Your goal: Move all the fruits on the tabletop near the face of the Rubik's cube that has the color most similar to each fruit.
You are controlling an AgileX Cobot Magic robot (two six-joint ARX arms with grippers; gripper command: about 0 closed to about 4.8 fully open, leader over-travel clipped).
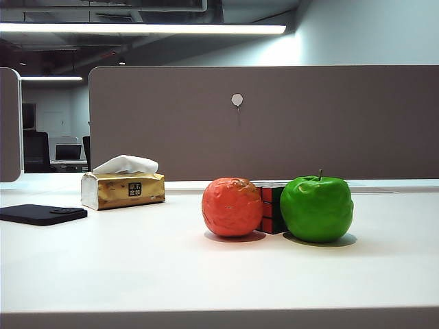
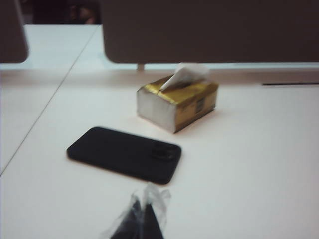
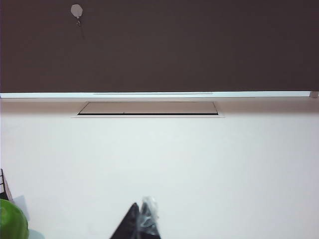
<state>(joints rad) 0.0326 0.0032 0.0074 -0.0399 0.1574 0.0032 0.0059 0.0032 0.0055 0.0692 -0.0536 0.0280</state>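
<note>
On my left wrist camera, the left claw (image 2: 141,221) hung low above the tabletop (image 2: 249,164), and its dark tips lay together, with nothing between them; some clear wrap covered them. Just beyond it lay a black phone (image 2: 124,154), flat, and farther on stood the gold tissue box (image 2: 178,102) with a white tissue coming out of the top.

On my right wrist camera, the right claw (image 3: 140,224) also had its tips together and held nothing. It was over bare white tabletop. To one side, at the border of this view, I saw a part of the green apple (image 3: 12,222), and behind it a thin dark edge that I could not identify.

In the exterior view no claw appeared. The red-orange fruit (image 1: 232,207) and the green apple stood on either side of the Rubik's cube (image 1: 271,208), both close against it. The cube showed red squares toward the camera. The tissue box and phone were well apart, on the left.
</note>
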